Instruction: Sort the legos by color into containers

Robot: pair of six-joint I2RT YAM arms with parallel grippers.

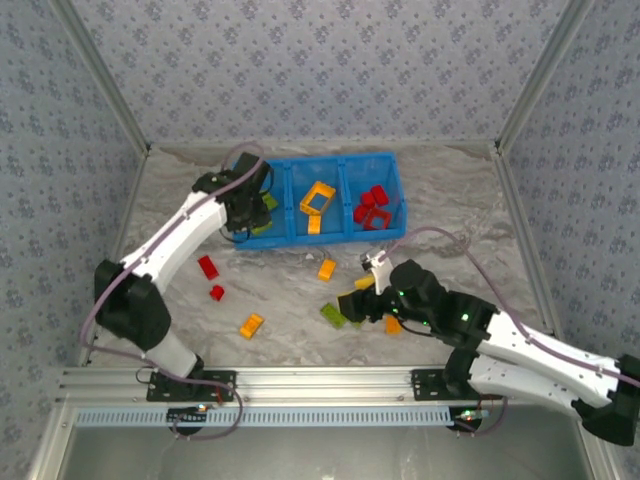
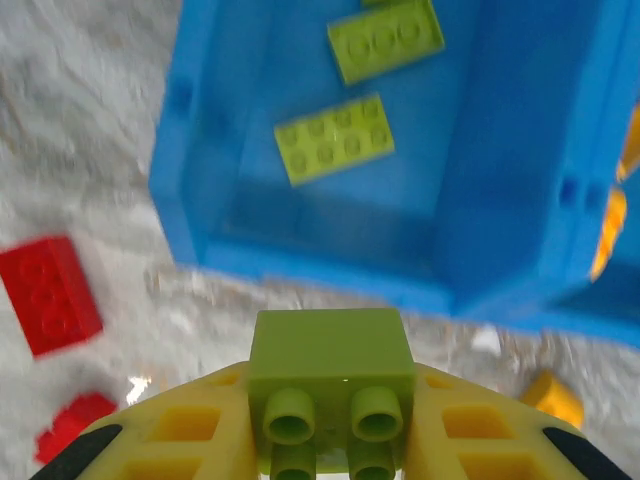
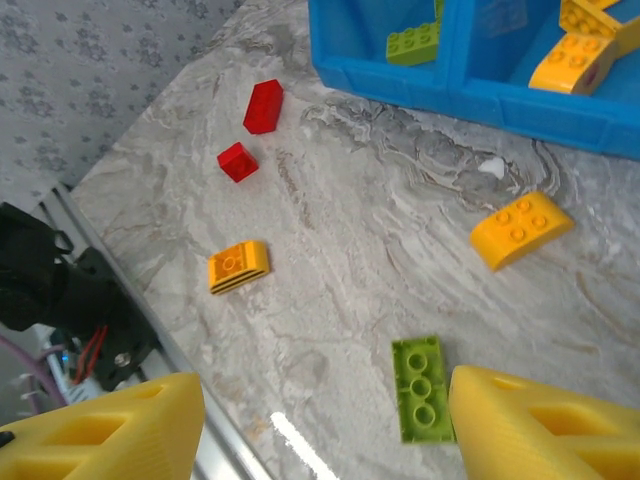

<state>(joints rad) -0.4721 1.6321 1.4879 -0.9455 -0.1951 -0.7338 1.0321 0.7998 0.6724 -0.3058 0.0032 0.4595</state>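
Note:
My left gripper (image 2: 330, 425) is shut on a lime green lego (image 2: 330, 365), held just outside the near wall of the blue bin's (image 2: 300, 265) left container, where three lime green legos (image 2: 335, 140) lie. In the top view the left gripper (image 1: 250, 205) sits at that container's near side. The middle container holds an orange frame (image 1: 318, 197) and the right one holds red legos (image 1: 372, 207). My right gripper (image 3: 325, 420) is open above the table, with a flat lime green lego (image 3: 422, 388) beside its right finger (image 3: 540, 425).
Loose on the marbled table lie two red legos (image 3: 263, 106) (image 3: 238, 161), an orange curved one (image 3: 521, 229) and an orange one (image 3: 238, 266) near the front rail (image 1: 320, 380). Another orange lego (image 1: 393, 324) lies beside the right arm.

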